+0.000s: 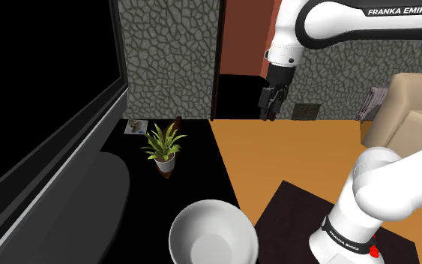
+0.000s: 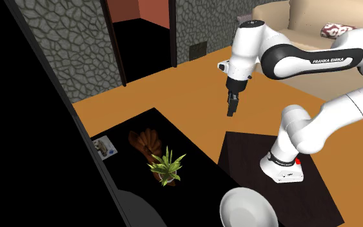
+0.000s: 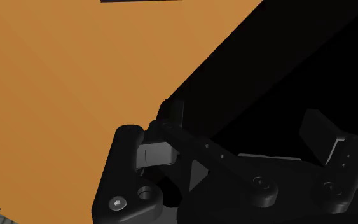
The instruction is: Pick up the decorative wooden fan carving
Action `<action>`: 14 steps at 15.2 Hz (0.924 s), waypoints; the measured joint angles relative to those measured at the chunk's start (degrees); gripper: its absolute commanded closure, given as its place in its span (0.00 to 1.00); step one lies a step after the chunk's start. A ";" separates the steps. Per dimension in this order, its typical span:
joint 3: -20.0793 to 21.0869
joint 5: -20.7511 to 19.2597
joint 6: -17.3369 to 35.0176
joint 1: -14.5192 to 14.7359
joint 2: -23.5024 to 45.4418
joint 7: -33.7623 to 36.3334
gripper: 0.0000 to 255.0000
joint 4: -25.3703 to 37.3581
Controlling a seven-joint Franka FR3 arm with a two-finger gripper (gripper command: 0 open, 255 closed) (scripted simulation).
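Black tabletop (image 2: 185, 147) | orange floor (image 1: 291, 150) | stone wall (image 1: 172, 52) | fan carving (image 2: 146, 143) beside plant (image 2: 167, 166) | end effector (image 2: 232, 106) wide apart, empty

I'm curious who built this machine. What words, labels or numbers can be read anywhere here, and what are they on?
"FRANKA EMIKA": white letters on the dark band of the arm.
Black ring at the arm's foot: white lettering, too small to read.
Small card near the plant: print too small to read.
No other numbers or signs are legible.

On the black table (image 2: 183, 138), a potted plant (image 2: 167, 166) stands just beside the fan carving (image 2: 146, 143); a dark panel (image 1: 67, 150) walls one long edge, while the edge along the orange floor (image 2: 193, 90) lies open.
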 measured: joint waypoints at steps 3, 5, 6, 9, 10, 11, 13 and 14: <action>1.16 0.70 2.07 -0.06 1.94 2.12 0.00 0.36; 2.63 1.44 4.65 -0.30 4.51 5.10 0.00 1.16; 3.43 1.77 6.10 -0.46 6.39 6.72 0.00 2.06; 6.12 2.47 11.22 -0.97 12.41 12.03 0.00 4.28; 7.02 2.57 12.46 -1.14 14.39 13.88 0.00 5.50; 7.82 2.57 13.82 -1.33 16.08 15.67 0.00 6.29; 9.27 2.28 16.09 -1.81 19.55 19.17 0.00 8.41; 9.95 2.02 17.30 -2.08 21.39 20.92 0.00 9.46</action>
